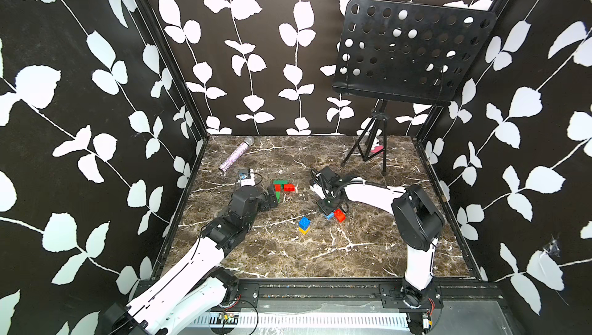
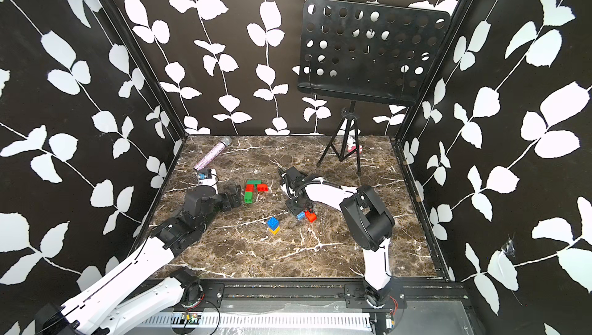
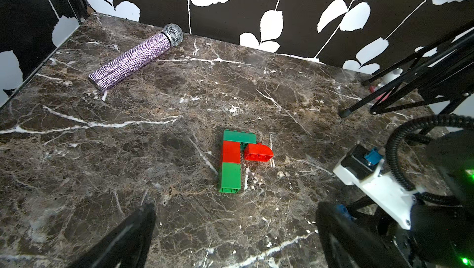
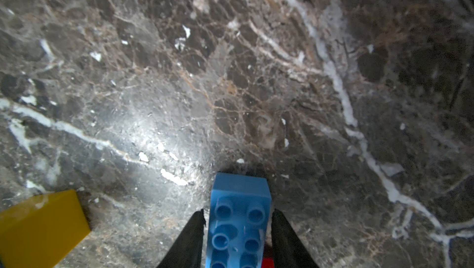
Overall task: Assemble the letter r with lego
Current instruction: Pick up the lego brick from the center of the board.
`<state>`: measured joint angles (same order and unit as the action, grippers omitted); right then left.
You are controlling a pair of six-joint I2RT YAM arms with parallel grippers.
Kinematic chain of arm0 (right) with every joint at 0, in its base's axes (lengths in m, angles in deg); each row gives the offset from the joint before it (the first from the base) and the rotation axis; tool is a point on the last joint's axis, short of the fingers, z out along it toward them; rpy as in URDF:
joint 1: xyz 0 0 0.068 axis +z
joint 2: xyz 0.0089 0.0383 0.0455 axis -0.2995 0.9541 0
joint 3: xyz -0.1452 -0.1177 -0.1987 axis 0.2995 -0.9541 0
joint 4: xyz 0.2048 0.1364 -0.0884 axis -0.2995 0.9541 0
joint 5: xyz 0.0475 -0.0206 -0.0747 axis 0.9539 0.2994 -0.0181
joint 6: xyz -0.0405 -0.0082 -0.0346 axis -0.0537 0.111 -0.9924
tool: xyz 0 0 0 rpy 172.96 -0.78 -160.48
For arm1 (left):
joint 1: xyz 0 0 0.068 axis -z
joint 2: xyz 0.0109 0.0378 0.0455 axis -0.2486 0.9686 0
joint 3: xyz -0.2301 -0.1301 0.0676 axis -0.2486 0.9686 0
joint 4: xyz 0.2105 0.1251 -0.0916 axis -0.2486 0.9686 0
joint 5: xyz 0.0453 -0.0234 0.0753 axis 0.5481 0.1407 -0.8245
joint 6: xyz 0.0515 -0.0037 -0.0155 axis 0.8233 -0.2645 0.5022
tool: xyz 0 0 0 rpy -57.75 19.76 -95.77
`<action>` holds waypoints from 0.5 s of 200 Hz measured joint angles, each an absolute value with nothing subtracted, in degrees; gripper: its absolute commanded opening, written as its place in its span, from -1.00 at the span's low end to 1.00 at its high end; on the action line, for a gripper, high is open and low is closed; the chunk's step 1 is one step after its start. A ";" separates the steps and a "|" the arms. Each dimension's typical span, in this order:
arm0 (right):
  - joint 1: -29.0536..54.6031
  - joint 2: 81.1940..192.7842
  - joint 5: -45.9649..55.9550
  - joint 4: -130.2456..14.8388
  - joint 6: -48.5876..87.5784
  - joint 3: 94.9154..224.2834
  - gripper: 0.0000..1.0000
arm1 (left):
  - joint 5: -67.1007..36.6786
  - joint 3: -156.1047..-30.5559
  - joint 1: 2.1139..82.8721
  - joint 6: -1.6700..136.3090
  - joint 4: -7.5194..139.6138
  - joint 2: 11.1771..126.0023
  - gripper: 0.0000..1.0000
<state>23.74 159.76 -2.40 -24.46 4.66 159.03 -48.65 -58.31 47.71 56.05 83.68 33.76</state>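
Lego r-figure [image 3: 230, 161]: dark green bar on top, red and light green stem, red curved brick askew just beside it. It lies flat mid-table in front of the left gripper [image 3: 236, 209], which gapes empty.

Light blue brick [image 4: 239, 218]: sits on the marble tabletop [image 4: 230, 87] just beside a red brick [image 1: 339, 215]. The right gripper [image 4: 238, 213] straddles it closely; whether it is firmly clamped cannot be told.

Handling advice: square the fingers on its smooth sides, squeeze fully, and lift straight up, sparing the red neighbour.
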 measured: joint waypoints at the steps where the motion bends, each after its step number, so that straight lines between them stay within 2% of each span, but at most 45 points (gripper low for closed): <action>1: 23.74 159.76 -2.40 -24.44 4.66 159.03 -0.17 | -48.65 -58.31 47.71 56.05 83.68 33.76 0.98; 100: 24.16 159.89 -3.82 -24.00 4.53 159.31 -0.45 | -47.82 -58.31 47.67 56.05 83.35 35.05 0.98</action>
<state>24.16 159.89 -3.82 -24.00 4.53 159.31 -47.82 -58.31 47.67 56.05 83.35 35.05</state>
